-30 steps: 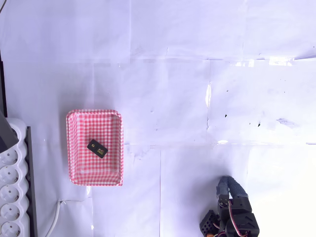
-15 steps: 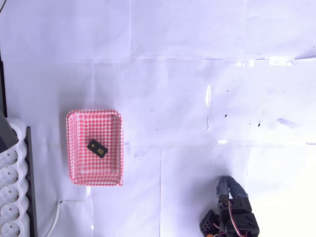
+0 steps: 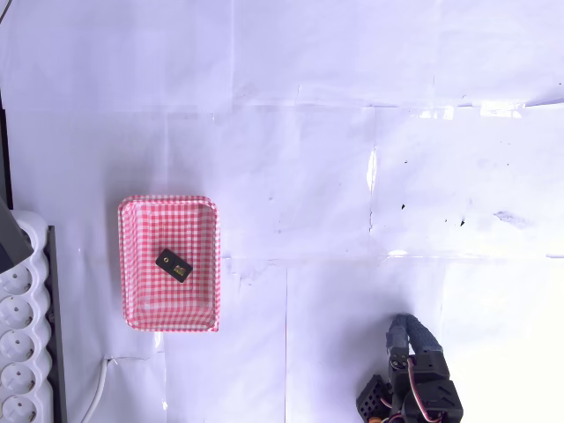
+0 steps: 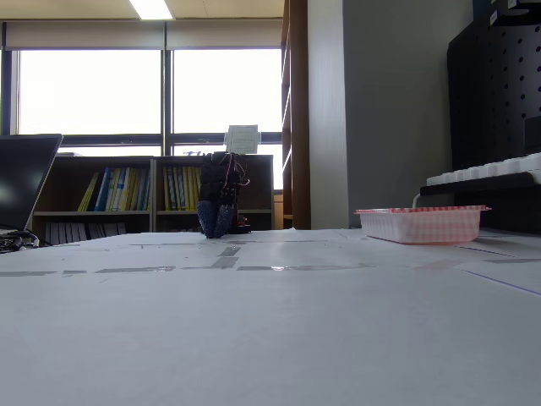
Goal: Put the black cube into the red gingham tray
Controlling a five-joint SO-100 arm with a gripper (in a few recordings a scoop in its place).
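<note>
The black cube [image 3: 174, 263] lies inside the red gingham tray [image 3: 137, 308], near its middle, with a pale mark on its top face. In the fixed view the tray [image 4: 420, 223] stands at the right, and its raised rim hides the cube. My gripper [image 3: 407, 330] is far from the tray, folded back by the arm's base at the bottom right of the overhead view. Its bluish fingers lie together, pointing up the picture, with nothing between them. From table height the gripper [image 4: 216, 222] hangs down to the tabletop at the far side.
A white power strip [image 3: 19, 352] with its cable lies along the left edge, just left of the tray. The table is covered in white paper sheets joined with shiny tape. A laptop [image 4: 21, 182] sits at the left of the fixed view.
</note>
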